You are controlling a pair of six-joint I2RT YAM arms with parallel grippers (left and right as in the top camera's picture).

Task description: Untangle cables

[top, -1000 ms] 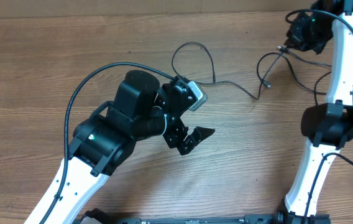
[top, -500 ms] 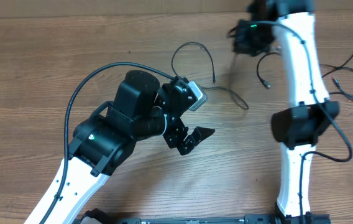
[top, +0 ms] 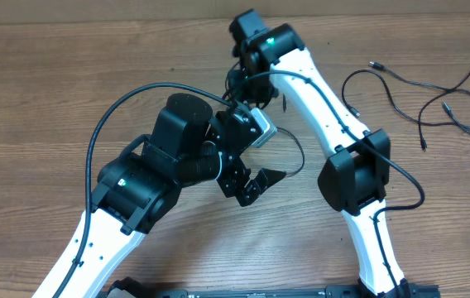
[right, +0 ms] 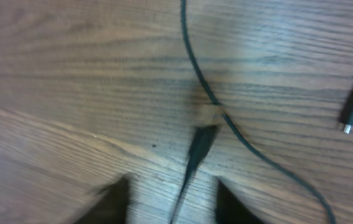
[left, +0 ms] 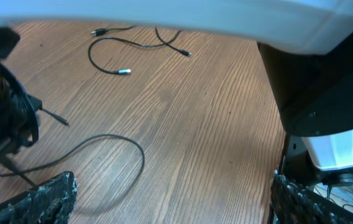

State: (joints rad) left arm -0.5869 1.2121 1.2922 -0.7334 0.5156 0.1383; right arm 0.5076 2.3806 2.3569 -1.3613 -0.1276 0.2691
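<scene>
Several thin black cables (top: 400, 87) lie spread loose at the right of the table, with small plugs at their ends. Another cable (top: 294, 149) loops beside my left gripper (top: 260, 184), which is open and empty above the table. The same loop shows in the left wrist view (left: 136, 152), ahead of the open left gripper (left: 170, 202). My right gripper (right: 173, 190) is open, low over the wood. A cable plug (right: 200, 144) lies between its blurred fingers. A cable (right: 195, 68) runs across just beyond them. In the overhead view the right gripper (top: 239, 76) is at the back centre.
My right arm (top: 326, 91) stretches diagonally across the table's middle, close behind my left wrist (top: 251, 128). It fills the top of the left wrist view (left: 183, 15). A second plug (right: 352, 112) lies at the right of the right wrist view.
My right arm has swung from the far right to the back centre, just behind my left wrist. Cables now lie spread at the right. My left arm has not moved.
</scene>
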